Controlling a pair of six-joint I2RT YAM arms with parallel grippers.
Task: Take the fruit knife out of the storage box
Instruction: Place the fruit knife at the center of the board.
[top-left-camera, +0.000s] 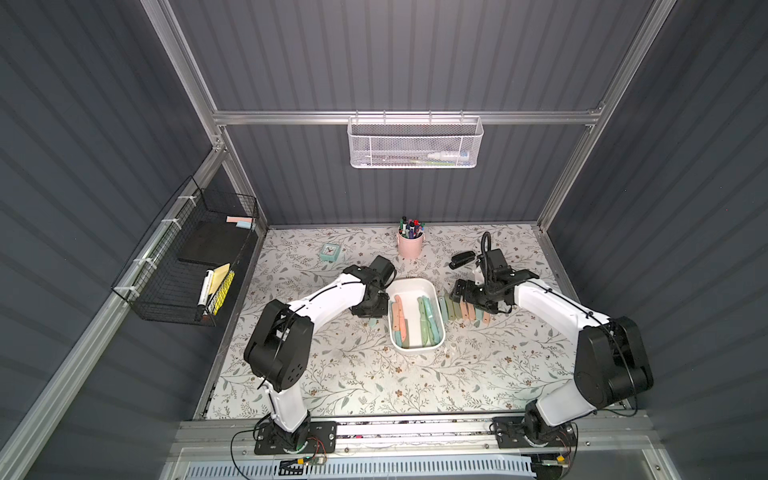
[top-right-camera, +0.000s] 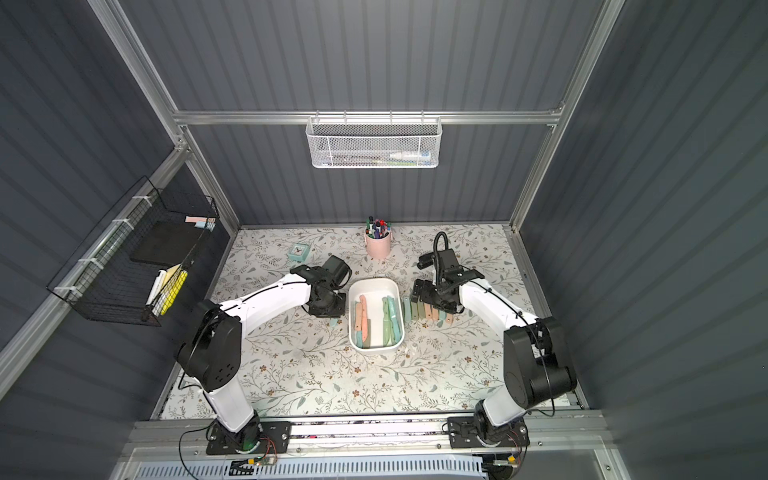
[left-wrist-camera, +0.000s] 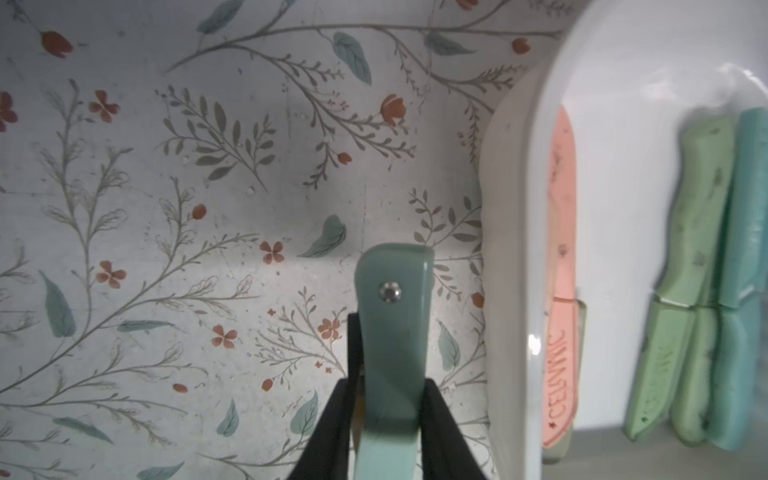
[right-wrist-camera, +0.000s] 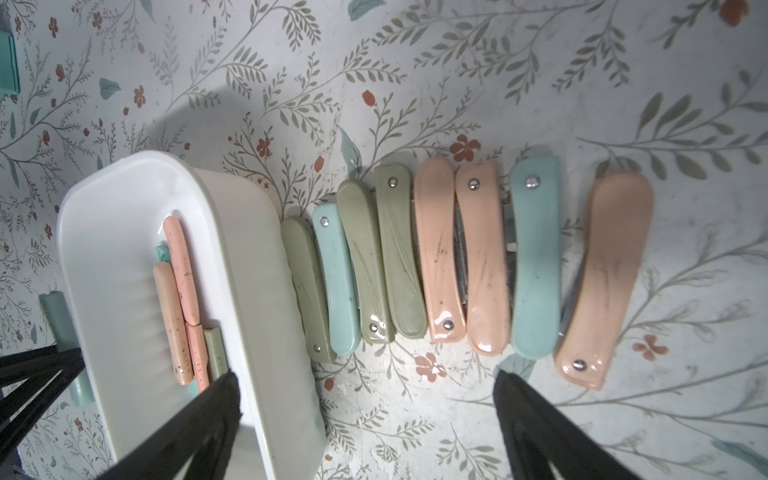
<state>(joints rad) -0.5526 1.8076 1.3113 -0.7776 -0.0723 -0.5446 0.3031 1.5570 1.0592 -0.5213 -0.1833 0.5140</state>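
Left wrist: left tool (left-wrist-camera: 390, 361) clamps fruit knife (left-wrist-camera: 395, 282) beside storage box (left-wrist-camera: 505, 249); right tool (right-wrist-camera: 368, 378) apart.

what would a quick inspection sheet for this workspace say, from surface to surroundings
surface: floral table, no spills seen
job's things: white storage box holds two bunches of folded knives; one teal knife is held outside it; row of eight folded knives lies beside the box
clutter: pink pen cup, teal clock, black stapler at the back
tools: left tool shut on the teal knife; right tool open above the row
cables: black cable loop over the right wrist; wires at the arm bases
surroundings: white mesh basket on the rear rail; black wire basket on the side wall
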